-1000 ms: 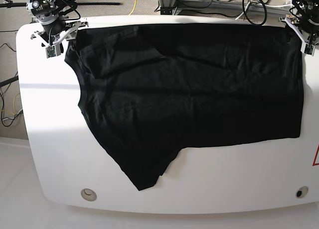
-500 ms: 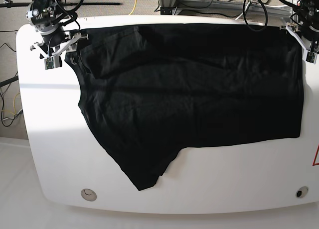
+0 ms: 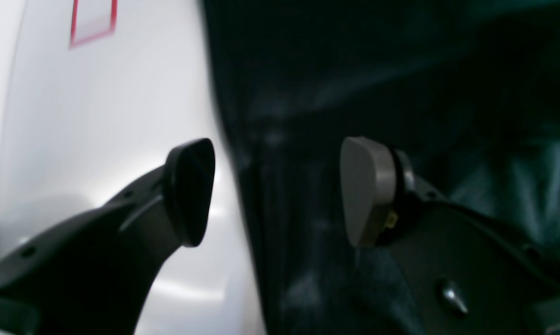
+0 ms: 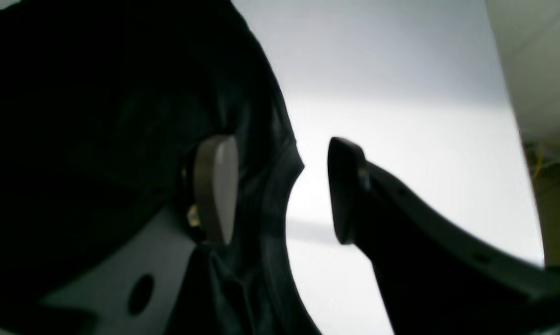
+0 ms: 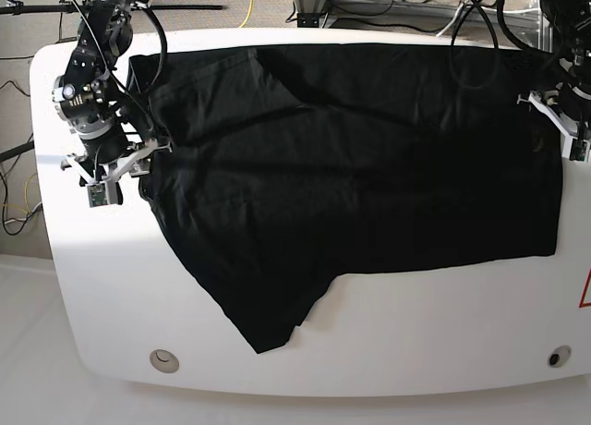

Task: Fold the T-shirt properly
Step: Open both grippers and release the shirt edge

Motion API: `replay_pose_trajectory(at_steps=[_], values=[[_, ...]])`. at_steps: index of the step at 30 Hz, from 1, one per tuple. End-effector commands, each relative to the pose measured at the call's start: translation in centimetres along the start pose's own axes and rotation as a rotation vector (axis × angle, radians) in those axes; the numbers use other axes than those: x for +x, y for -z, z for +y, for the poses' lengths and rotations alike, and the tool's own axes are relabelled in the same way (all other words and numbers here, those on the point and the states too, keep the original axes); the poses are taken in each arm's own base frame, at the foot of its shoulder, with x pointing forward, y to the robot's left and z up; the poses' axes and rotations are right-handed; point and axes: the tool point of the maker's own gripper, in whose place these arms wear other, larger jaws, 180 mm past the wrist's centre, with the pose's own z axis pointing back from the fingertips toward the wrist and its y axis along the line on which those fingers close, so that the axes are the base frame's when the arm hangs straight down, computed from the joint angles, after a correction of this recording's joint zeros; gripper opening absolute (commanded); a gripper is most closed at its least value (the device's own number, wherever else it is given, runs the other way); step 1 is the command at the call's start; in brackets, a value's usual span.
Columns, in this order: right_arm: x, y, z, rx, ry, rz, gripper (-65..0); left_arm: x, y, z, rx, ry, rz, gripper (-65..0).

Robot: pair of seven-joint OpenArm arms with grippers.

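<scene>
Both claws have slid down along the shirt's side edges. Left claw (image 5: 565, 129) and right claw (image 5: 115, 171) gape, empty. Soft, wrinkled black T-shirt (image 5: 360, 166) lies lengthwise across the glossy white table (image 5: 416, 342).

— Finding any open room on the counter (image 5: 416, 333)?
— Seeing a bare strip along the near edge and down the left side, beside the T-shirt (image 5: 369, 166).
— Anything blocking?
— Only cloth spreading across the middle, right claw (image 5: 115, 171) and left claw (image 5: 563, 120) straddling its side edges, both gaping.
</scene>
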Motion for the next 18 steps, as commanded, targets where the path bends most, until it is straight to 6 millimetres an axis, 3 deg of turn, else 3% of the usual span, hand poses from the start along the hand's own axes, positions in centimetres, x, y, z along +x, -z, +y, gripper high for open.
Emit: replay_pose_trajectory(at_steps=[1,6,14,18], values=[[0.9,0.2,-0.1,0.007,-0.005,-0.020,-35.0,0.4,-0.3,0.7,0.018,0.004,-0.020,-24.1],[0.9,0.8,0.0,0.016,0.005,-0.009,-35.0,0.3,-0.1,0.7,0.016,-0.006,-0.023,-23.8],[-0.6,2.0,-0.2,0.061,0.062,0.038,-33.7,0.4,0.2,0.9,0.012,-0.008,-0.024,-25.2],[-0.5,3.4,0.3,0.095,0.091,0.031,-34.0,0.3,0.9,0.6,-0.002,-0.034,-0.026,-25.5]])
